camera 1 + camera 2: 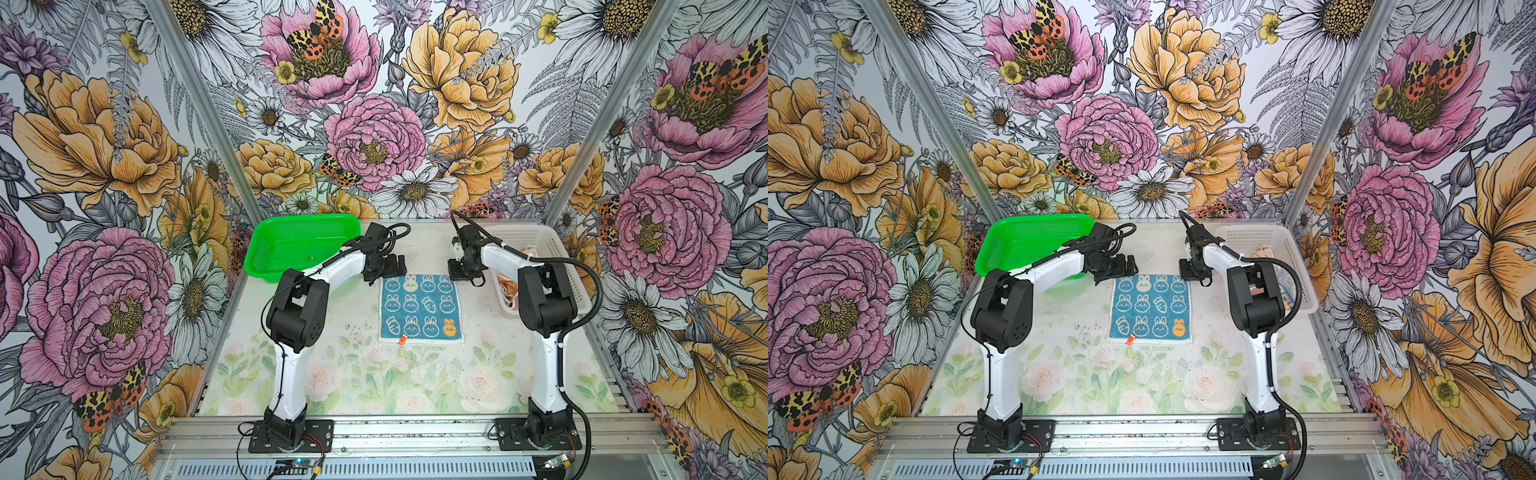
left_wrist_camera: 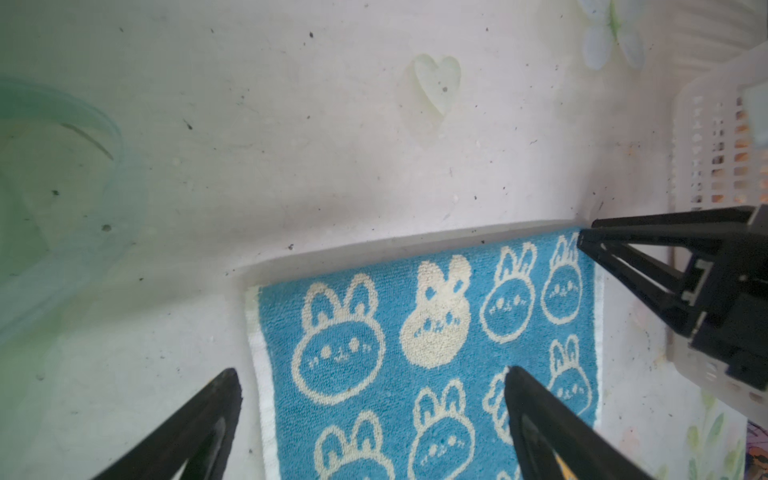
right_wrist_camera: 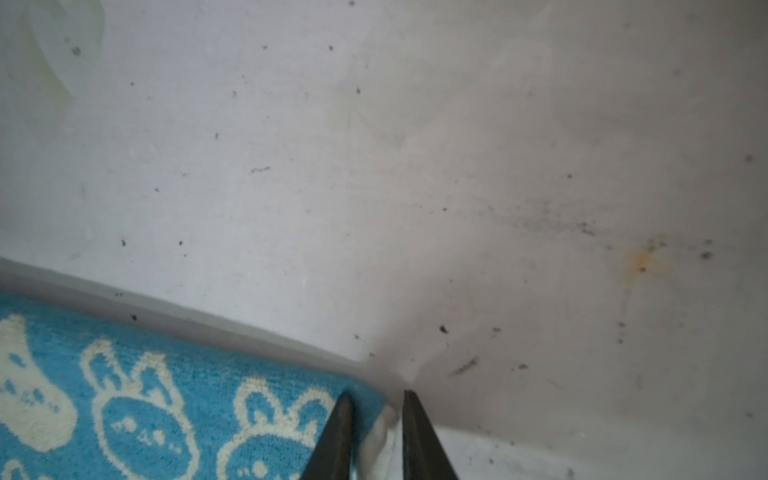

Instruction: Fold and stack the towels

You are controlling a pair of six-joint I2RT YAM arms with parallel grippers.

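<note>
The blue towel [image 1: 419, 309] [image 1: 1150, 309] with white bunnies lies flat and unfolded in the middle of the table. My left gripper [image 1: 386, 272] [image 2: 372, 374] hangs open over its far left corner, one finger off the cloth and one above it. Over the far right corner, my right gripper [image 1: 457, 270] [image 3: 378, 395] has its jaws drawn close together, with the towel's white corner edge [image 3: 384, 419] pinched between them. An orange cloth [image 1: 505, 286] and a cream cloth [image 1: 1262, 252] lie bunched in the white basket [image 1: 540, 245], partly hidden by the right arm.
A green mesh basket [image 1: 299, 243] stands at the back left, just behind the left arm. The white basket runs along the right edge of the table. A small orange tag [image 1: 402, 340] sticks out of the towel's near edge.
</note>
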